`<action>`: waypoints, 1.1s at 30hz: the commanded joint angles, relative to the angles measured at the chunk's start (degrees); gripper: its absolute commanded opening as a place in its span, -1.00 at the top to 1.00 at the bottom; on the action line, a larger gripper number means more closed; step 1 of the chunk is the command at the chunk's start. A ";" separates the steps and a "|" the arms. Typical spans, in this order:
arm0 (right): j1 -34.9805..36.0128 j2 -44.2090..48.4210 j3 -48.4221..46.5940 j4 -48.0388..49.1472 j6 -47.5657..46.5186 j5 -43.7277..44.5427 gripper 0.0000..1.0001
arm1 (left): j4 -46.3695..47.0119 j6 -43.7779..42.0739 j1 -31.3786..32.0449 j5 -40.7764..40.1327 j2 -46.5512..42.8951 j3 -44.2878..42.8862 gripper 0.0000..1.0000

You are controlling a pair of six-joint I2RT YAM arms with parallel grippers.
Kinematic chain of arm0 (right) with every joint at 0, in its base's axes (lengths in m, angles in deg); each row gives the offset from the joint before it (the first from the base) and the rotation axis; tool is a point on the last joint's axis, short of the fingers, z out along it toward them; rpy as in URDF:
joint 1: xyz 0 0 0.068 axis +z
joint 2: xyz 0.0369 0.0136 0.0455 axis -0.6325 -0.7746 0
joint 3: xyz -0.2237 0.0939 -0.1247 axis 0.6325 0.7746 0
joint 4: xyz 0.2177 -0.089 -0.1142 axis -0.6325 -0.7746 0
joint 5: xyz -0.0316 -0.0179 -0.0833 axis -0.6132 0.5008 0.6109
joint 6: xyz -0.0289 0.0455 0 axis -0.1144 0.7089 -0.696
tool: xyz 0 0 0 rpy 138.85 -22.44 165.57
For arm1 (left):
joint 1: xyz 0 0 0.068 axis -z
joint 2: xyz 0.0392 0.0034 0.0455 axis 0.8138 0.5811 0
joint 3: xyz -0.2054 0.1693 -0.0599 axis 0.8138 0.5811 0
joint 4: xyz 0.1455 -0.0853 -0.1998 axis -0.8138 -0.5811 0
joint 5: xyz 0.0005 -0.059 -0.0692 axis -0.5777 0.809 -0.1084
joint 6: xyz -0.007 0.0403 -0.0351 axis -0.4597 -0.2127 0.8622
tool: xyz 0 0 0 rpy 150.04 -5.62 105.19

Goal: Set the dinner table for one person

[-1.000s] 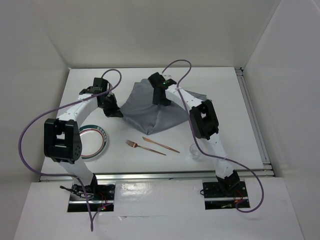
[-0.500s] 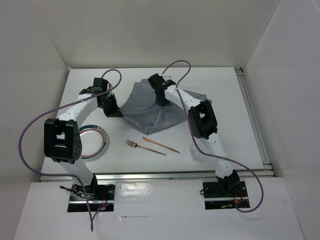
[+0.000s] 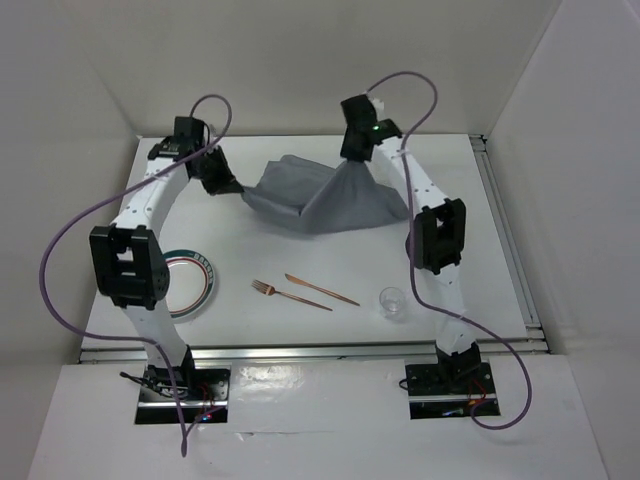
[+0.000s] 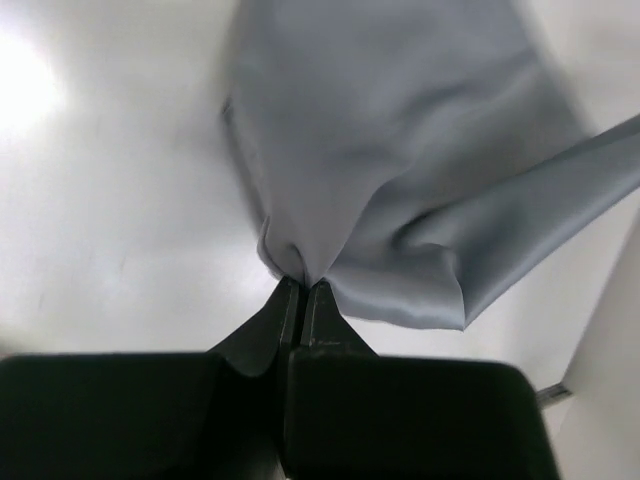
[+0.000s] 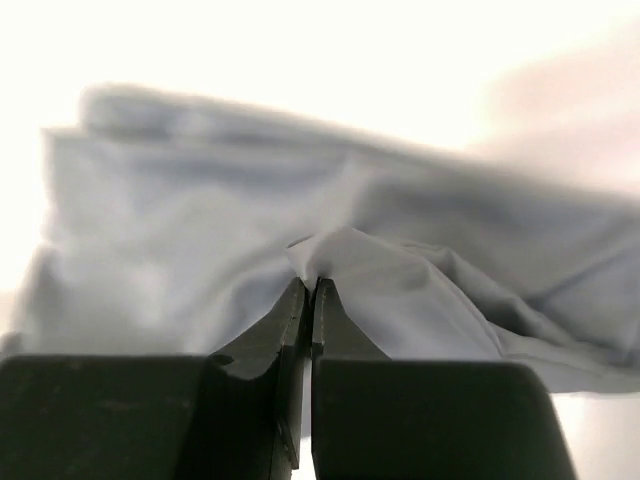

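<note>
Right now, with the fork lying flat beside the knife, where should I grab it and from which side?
Take the fork by the middle of its handle, coming straight down from above and pinching across the thin stem. It lies flat on the table, and the knife runs close along its far side.

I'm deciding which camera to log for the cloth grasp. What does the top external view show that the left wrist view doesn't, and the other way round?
Only the top external view shows the plate, fork, knife, glass and the right hand pinching the grey cloth. Only the left wrist view shows, close up, the left hand shut tight on a bunched fold at the cloth's edge. Both show the cloth and the white dinner table.
</note>
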 commanded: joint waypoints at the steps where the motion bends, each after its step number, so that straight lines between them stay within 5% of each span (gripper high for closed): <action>1: -6.70 0.78 -15.89 5.66 -3.93 -7.06 1.00 | -0.37 1.09 -0.53 4.15 6.82 -14.52 1.00; 5: -12.25 10.16 -9.36 21.20 -2.71 -20.50 1.00 | -5.56 2.23 -1.14 8.71 14.75 -40.07 1.00; 8: -12.87 19.83 0.85 28.34 -2.71 -21.93 1.00 | -3.29 2.76 -3.50 12.41 12.40 -41.72 1.00; 11: -13.40 29.41 12.52 29.40 -4.11 -21.94 1.00 | 2.25 3.29 -5.18 15.40 5.02 -32.96 1.00; 20: -11.65 61.12 73.16 36.17 2.29 -22.65 1.00 | 11.30 -2.07 -5.80 16.29 -11.87 9.74 1.00; 21: -11.03 62.99 77.56 36.17 3.52 -21.94 0.89 | 11.31 -2.08 -5.80 16.98 -12.57 13.09 0.89; 22: -11.02 64.40 81.25 35.04 6.06 -20.55 0.62 | 11.31 -2.95 -5.28 16.99 -12.58 18.52 0.51; 23: -11.02 66.94 86.95 32.77 7.39 -19.75 0.04 | 11.31 -4.17 -5.27 16.99 -12.58 20.31 0.19; 24: -11.02 68.09 88.74 31.61 8.53 -19.74 -0.13 | 10.01 -5.23 -5.27 16.38 -11.88 21.29 -0.21; 26: -13.30 69.85 90.60 28.29 9.24 -18.43 -0.31 | 5.53 -7.43 -5.27 14.27 -9.43 20.34 -0.45; 28: -14.44 71.09 89.47 26.07 8.64 -16.76 -0.29 | 2.11 -7.96 -5.27 11.04 -8.80 17.71 -0.56; 31: -16.82 70.04 85.43 23.35 6.97 -16.75 -0.10 | -0.02 -7.18 -5.27 6.46 -10.11 15.76 -0.50; 33: -17.35 67.68 82.79 21.68 5.65 -16.75 0.21 | -1.34 -6.65 -5.27 3.11 -10.64 14.71 -0.25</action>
